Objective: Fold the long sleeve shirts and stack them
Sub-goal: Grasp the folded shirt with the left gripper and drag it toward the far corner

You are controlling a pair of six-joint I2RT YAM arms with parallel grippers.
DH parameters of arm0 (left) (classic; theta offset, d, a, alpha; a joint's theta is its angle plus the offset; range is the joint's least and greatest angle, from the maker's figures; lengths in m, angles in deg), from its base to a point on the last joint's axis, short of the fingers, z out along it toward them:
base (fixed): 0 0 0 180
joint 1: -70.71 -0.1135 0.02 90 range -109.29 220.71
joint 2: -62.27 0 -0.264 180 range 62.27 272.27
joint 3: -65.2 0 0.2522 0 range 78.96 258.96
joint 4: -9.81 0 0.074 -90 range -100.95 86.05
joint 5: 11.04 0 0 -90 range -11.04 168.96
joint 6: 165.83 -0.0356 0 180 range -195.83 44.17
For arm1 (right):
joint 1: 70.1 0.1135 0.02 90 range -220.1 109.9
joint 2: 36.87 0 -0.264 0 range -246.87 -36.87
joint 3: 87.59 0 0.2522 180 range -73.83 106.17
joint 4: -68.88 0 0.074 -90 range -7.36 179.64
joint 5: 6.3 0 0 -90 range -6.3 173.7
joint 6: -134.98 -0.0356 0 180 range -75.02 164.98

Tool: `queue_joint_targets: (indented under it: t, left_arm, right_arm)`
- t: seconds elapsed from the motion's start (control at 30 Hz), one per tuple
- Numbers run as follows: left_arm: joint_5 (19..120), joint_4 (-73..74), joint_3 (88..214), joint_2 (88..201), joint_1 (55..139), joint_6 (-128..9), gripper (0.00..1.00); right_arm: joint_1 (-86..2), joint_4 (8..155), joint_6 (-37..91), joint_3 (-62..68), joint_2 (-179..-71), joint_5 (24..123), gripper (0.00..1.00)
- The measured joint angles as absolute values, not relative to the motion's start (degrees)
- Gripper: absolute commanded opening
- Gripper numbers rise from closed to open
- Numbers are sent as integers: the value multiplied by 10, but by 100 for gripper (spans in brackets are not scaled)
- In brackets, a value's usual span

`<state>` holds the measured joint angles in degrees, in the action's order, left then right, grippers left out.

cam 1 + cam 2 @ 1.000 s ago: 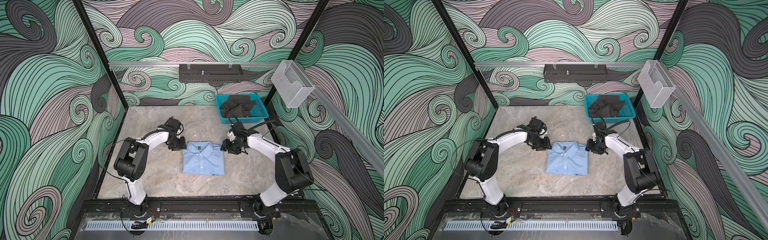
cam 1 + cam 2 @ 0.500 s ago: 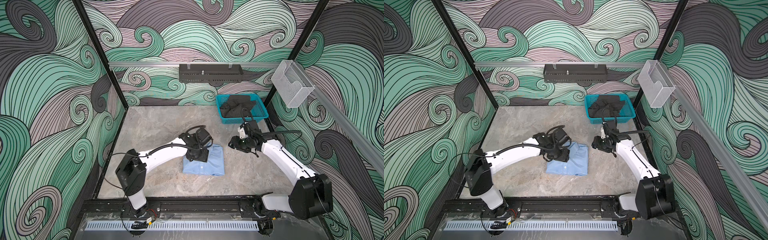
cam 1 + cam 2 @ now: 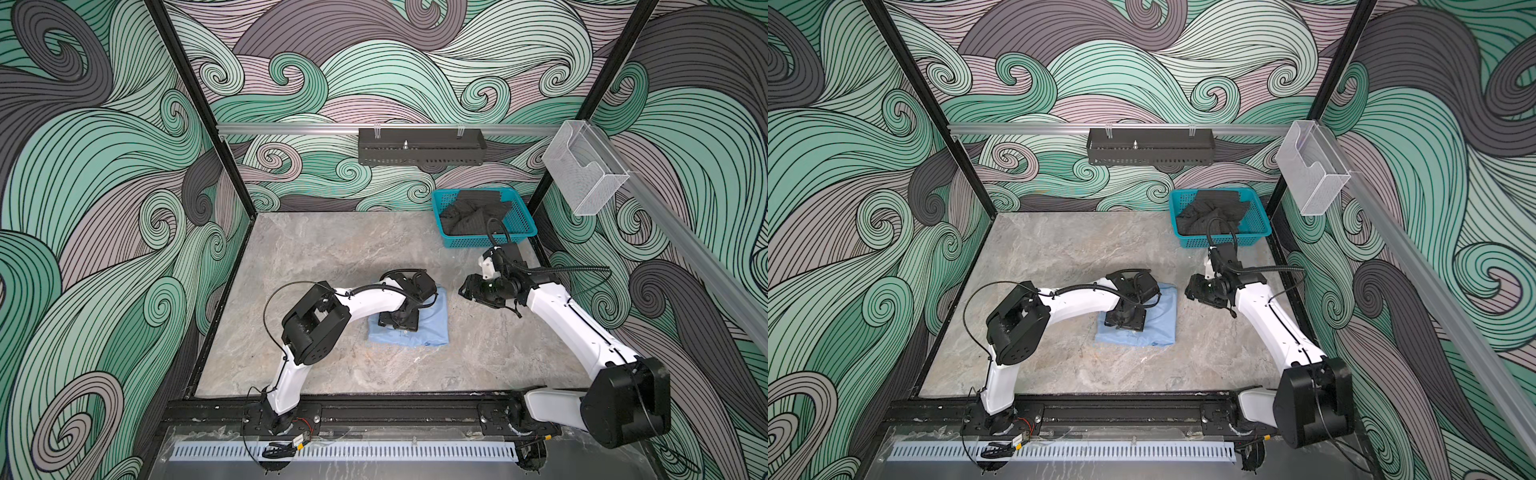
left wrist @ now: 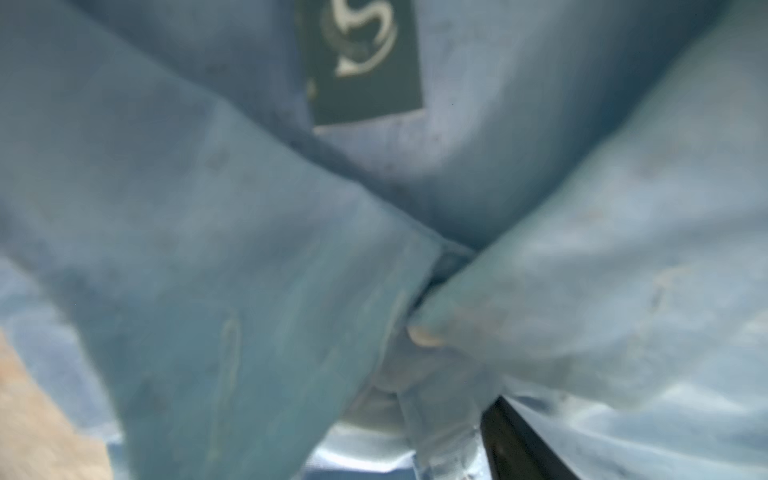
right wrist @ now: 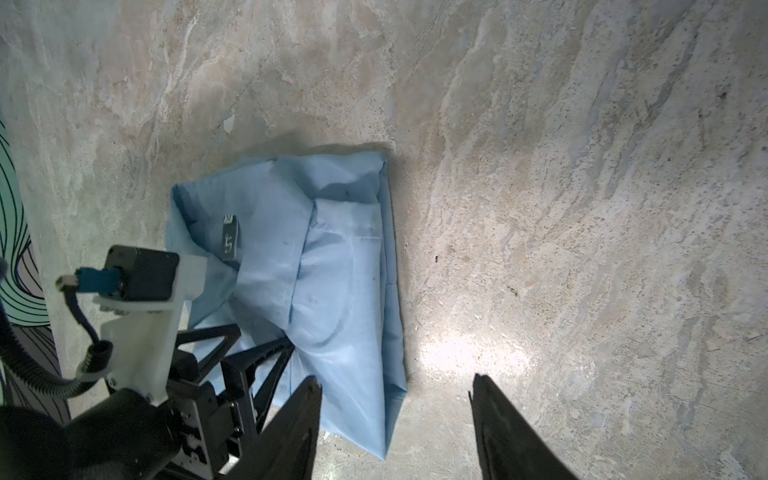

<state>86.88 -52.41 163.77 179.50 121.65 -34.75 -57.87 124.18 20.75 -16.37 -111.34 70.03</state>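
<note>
The light blue shirt (image 3: 434, 326) lies folded into a compact rectangle near the middle of the tabletop (image 3: 332, 257), and its right and near edges are straight and free. Open marble runs all round it, broad toward the left wall and the back and narrower toward the front rail (image 3: 395, 409). The left arm (image 3: 365, 299) reaches in from the left over the shirt's left part, and the left hand (image 3: 398, 324) points down onto the cloth. In the right wrist view its fingers (image 5: 270, 353) stand apart with their tips in the fabric – whether they pinch any of it I cannot tell. The left wrist view is filled with blurred blue cloth and a dark label (image 4: 365, 58) marked S. The right hand (image 3: 462, 291) hangs just right of the shirt's far corner, clear of it, jaws wide and holding nothing.

The tabletop is pale grey-beige marble. A teal basket (image 3: 486, 240) of dark clothes (image 3: 469, 216) sits in the back right corner, well apart from the shirt. The walls (image 3: 124, 166) carry green, mauve and grey swirls – a black rack (image 3: 419, 146) hangs on the back rail and a white mesh holder (image 3: 582, 174) on the right one
</note>
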Motion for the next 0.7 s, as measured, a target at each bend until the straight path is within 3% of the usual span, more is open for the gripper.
queue_joint_targets:
  t: [0.33, 0.7]
  left_arm:
    - [909, -546, 1625, 1780, 1009, -533, 68]
    - [960, -602, 1713, 1835, 862, -645, 67]
  right_arm:
    - [-578, 1240, 205, -164, -1113, 671, 60]
    - [-578, 1240, 205, -154, -1117, 647, 60]
